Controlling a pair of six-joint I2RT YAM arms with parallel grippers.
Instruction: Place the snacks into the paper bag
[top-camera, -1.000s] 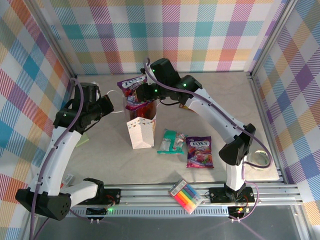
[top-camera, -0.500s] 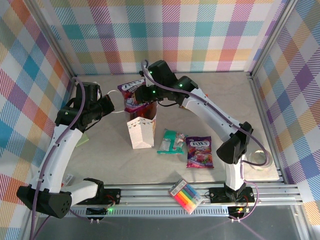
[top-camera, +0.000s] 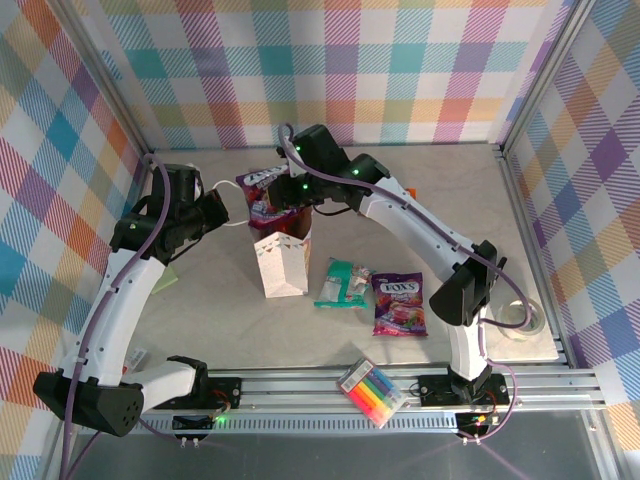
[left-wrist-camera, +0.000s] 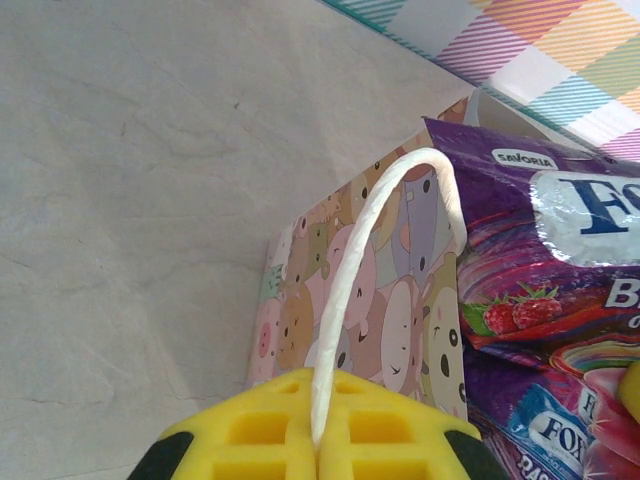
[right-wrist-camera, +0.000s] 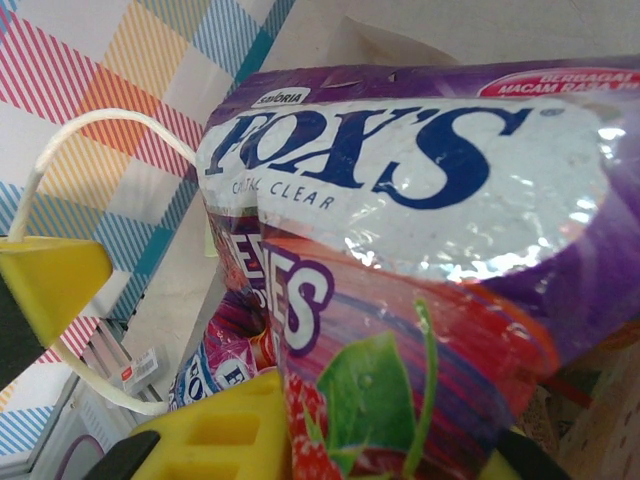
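Two robot arms in white shells with black joints: the left arm and right arm, each trailed by a purple cable. Small green lights glow on them. The left gripper is yellow plastic, moulded with square pockets.

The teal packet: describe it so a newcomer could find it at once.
In the top view, find the white paper bag standing in the middle. The teal packet lies flat just right of it. Unlike the wider purple candy bag on its other side, it is slim and green-blue.
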